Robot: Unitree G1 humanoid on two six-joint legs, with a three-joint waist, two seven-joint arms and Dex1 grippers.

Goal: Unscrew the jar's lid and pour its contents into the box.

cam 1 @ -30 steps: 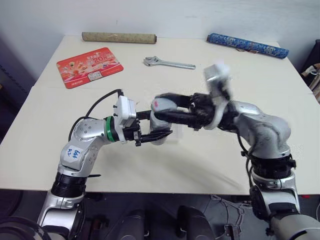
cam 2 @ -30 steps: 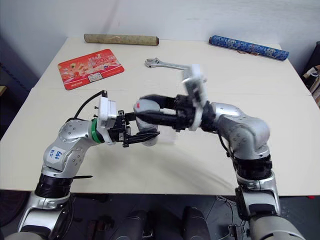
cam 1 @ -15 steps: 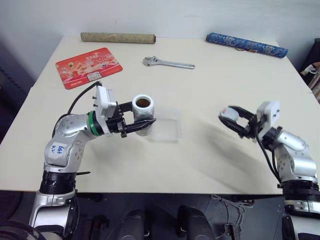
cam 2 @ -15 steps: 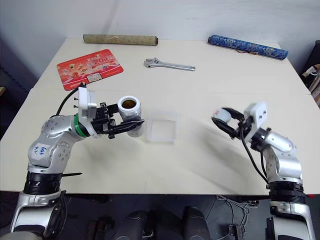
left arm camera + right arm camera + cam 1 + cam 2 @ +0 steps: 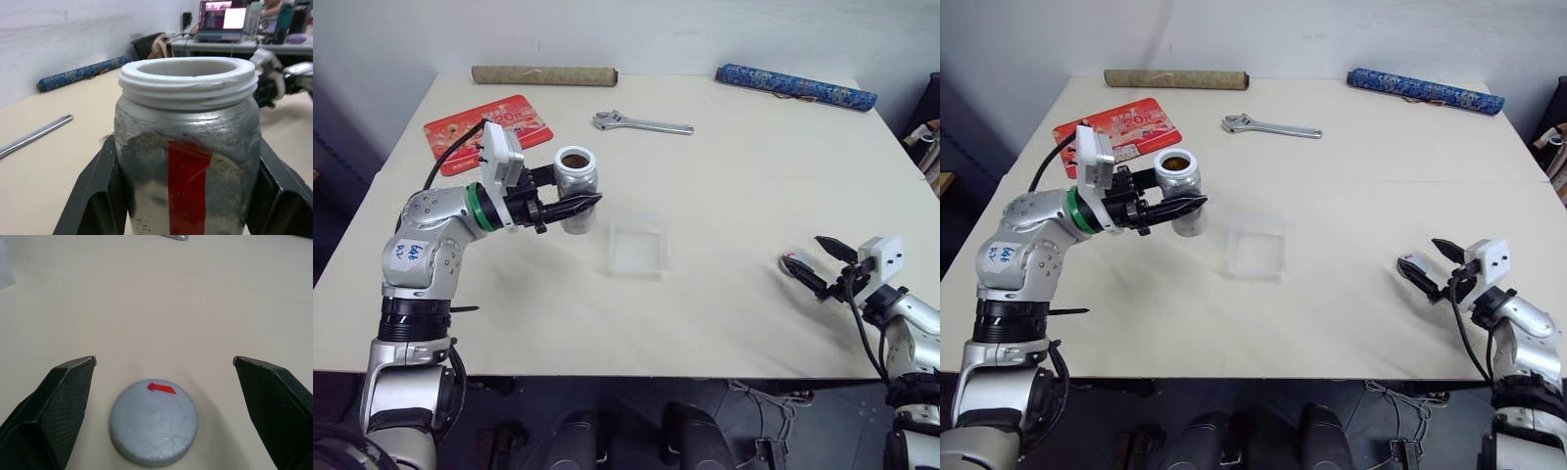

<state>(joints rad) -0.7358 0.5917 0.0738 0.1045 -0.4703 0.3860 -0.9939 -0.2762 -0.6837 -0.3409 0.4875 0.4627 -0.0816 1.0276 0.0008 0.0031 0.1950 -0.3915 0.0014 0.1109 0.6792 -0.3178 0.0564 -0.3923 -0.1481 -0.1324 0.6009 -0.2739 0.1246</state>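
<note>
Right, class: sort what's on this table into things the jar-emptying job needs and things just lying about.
Job:
- silvery-grey open jar with red stripe, in the left hand
- round flat grey lid, between the right hand's open fingers
- clear square plastic box

Lying about:
- steel wrench
- red printed card
- brown cardboard tube
- blue patterned roll

Left hand [image 5: 570,206] clamped shut, right hand [image 5: 164,372] spread

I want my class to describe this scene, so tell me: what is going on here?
The robot is midway through emptying a jar. Its left gripper holds the open jar upright above the table, beside the clear box, nothing poured yet. The right gripper is open, with the lid lying flat on the table between its fingers. A wrench lies further back.
</note>
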